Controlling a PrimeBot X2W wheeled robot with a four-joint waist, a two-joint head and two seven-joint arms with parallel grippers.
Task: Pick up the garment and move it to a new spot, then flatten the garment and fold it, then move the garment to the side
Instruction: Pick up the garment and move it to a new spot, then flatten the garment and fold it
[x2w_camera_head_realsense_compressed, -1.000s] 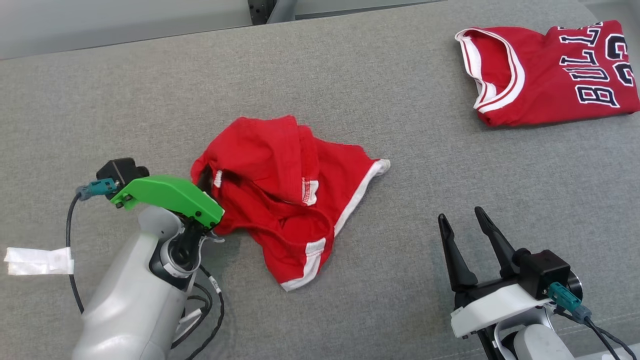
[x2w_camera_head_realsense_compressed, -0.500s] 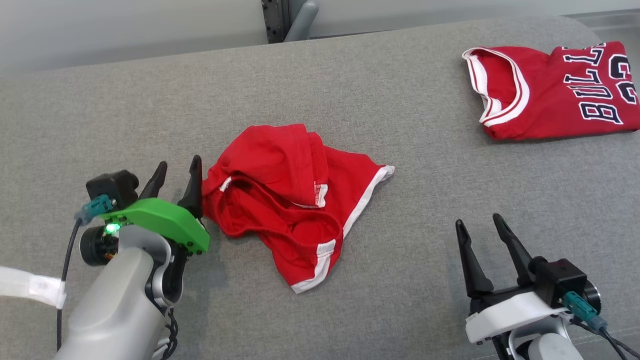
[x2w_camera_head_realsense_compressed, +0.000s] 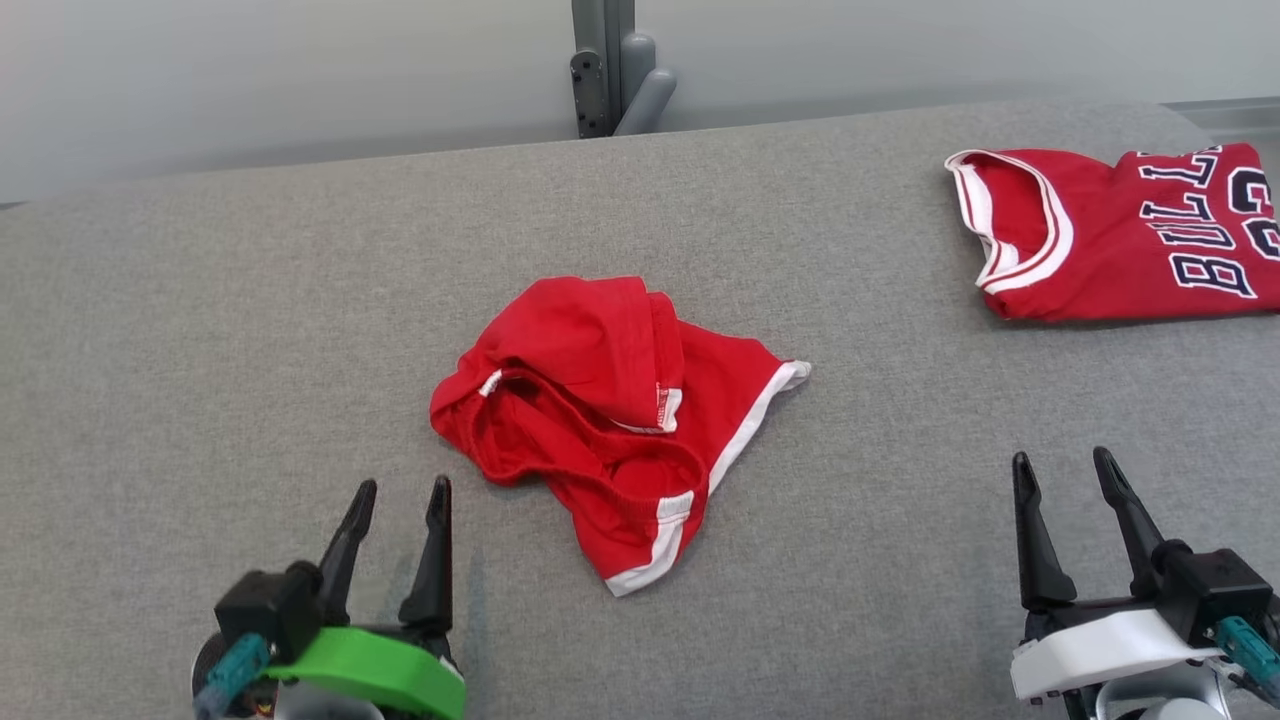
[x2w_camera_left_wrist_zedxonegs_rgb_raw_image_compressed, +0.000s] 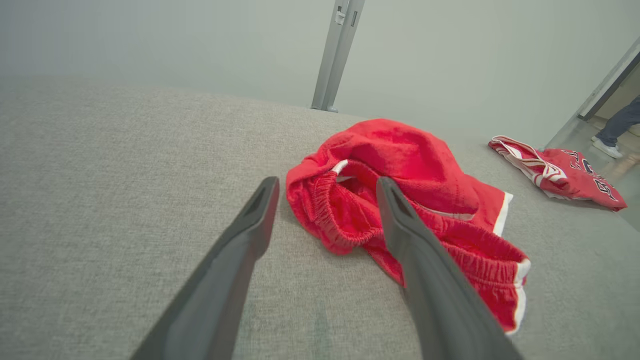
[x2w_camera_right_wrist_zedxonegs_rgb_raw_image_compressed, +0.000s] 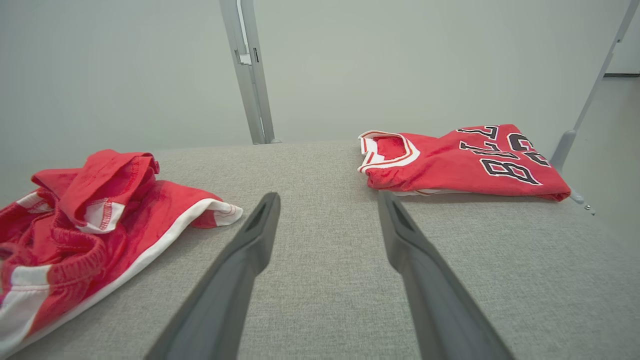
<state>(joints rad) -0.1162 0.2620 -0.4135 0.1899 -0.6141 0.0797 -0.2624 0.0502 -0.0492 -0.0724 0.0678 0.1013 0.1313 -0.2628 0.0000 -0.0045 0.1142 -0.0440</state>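
The garment, red shorts with white trim, lies crumpled in the middle of the grey padded table. My left gripper stands open near the front edge, a short way off the shorts' left side, holding nothing. In the left wrist view the shorts lie just past the open left gripper; its right finger crosses the waistband in that view. My right gripper is open and empty at the front right. From the right wrist, the shorts sit left of that gripper.
A folded red jersey with dark lettering lies at the table's far right, also seen as the jersey and the jersey. A grey post rises behind the far edge. A person's leg and shoe stand beyond the table.
My left gripper let go of the shorts' left edge, opened and drew back toward the front edge. The shorts settled on the table. The head camera shifted, so everything sits lower.
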